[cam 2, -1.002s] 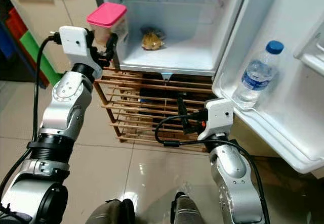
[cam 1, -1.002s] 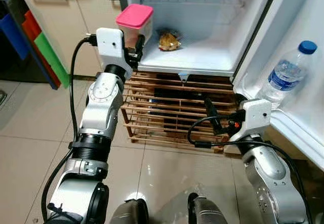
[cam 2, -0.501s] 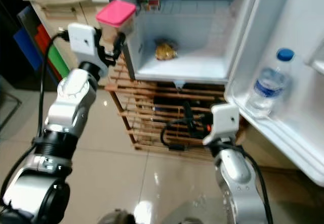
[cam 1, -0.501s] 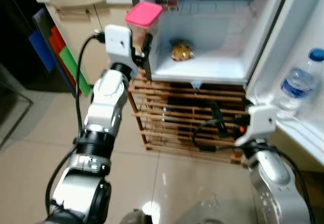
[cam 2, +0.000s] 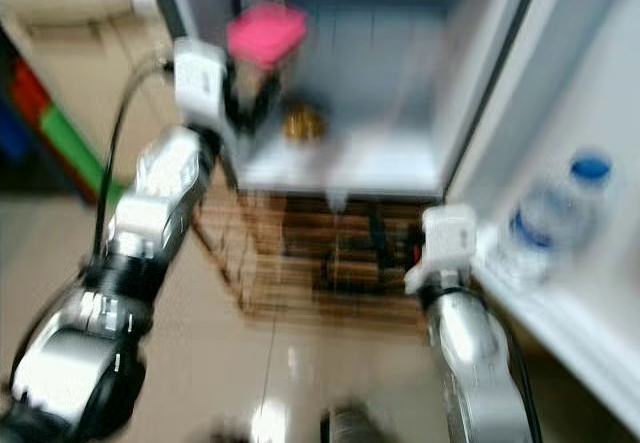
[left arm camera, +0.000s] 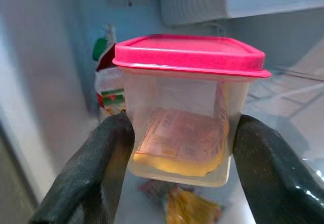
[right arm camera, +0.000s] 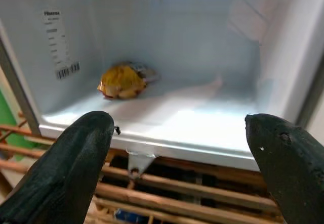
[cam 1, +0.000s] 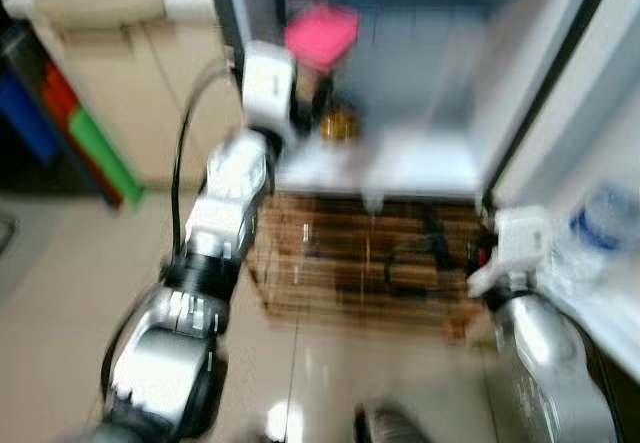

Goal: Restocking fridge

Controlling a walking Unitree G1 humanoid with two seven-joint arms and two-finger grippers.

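Container [left arm camera: 188, 102] with the pink lid is held in my left gripper [left arm camera: 177, 173], whose two black fingers press against its two clear side walls, below the lid. It stands upright, lid on top, and I can see a yellowish packet inside it. In the head views, which are blurred, the left gripper [cam 1: 300, 98] holds it up at the left front edge of the open fridge [right arm camera: 167, 37], above the white fridge floor [right arm camera: 202, 118] and not yet resting on it.

What the next move depends on, as I judge it, is this: the free place lies forward and down from the container, deeper into the fridge. The yellow snack bag [right arm camera: 123, 81] lies on the fridge floor toward the back left corner, near the left wall. In the left wrist view the snack bag [left arm camera: 190, 209] shows below and beyond the container, so I would set the container down in front of it or to its right, not on it.

My right gripper [right arm camera: 177, 163] is low, in front of the front edge of the fridge floor, above the wooden rack [right arm camera: 182, 183]; its fingers are wide apart and hold nothing. The left arm is clearly the nearer one. A water bottle [cam 2: 550, 218] stands in the door shelf [cam 2: 590, 313] on the right.
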